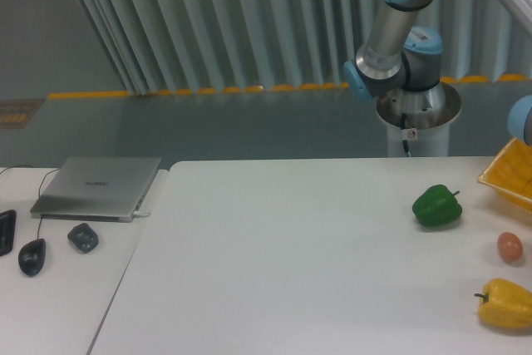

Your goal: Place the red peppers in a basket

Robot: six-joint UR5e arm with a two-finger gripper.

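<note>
Closest to us, at the right edge, lies a yellow pepper (505, 303). Just behind it sits a small reddish thing (509, 246). It may be a red pepper, but it is too small to tell. If so, it looks light and smooth, a bit slippery, so grab it gently around its fat middle. Further back is a green pepper (436, 206). The basket (509, 174) pokes in at the right edge. The arm (397, 31) stands behind the table (274, 263). Its gripper is out of sight, so I cannot tell if it holds anything.
</note>
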